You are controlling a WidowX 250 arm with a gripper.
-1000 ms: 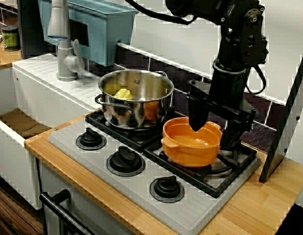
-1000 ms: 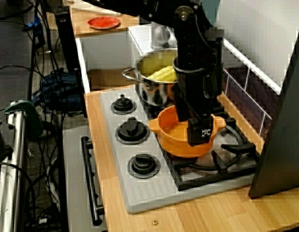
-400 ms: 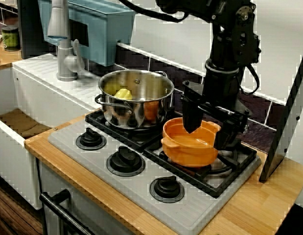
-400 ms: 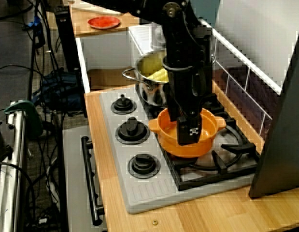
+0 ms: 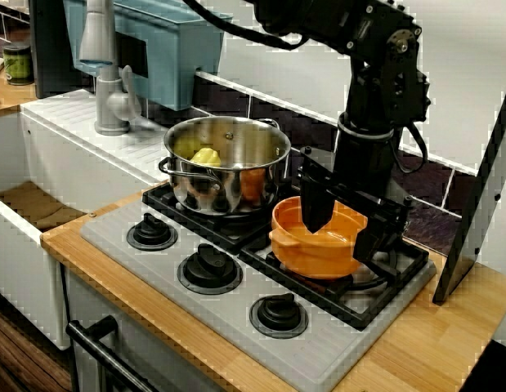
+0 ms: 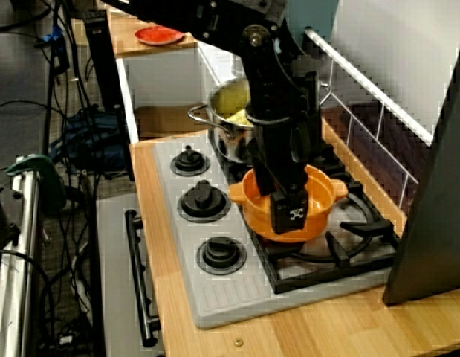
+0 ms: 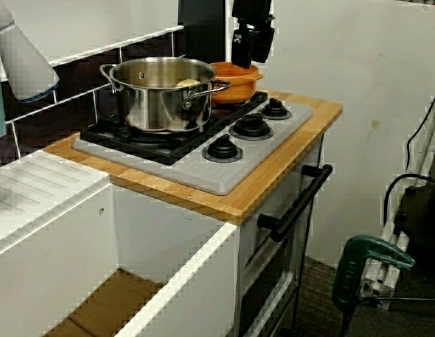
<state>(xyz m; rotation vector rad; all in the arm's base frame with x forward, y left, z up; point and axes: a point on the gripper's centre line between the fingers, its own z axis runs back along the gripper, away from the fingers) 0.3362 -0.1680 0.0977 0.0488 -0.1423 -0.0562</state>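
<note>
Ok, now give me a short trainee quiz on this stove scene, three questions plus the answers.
1. True or false: the gripper hangs over the steel pot.
2. The orange bowl sits: A, on the burner grate; B, on the wooden counter; C, in the sink.
3. How many knobs has the stove?
Key: 1 false, it is at the orange bowl; 2 A; 3 three.

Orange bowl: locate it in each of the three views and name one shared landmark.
View facing the tiled wall: orange bowl right of centre, on a burner.
View from the oven side: centre, partly behind the arm.
Low view from the sink end: top centre, behind the steel pot.
Shared landmark: the steel pot, next to it in all three.
</note>
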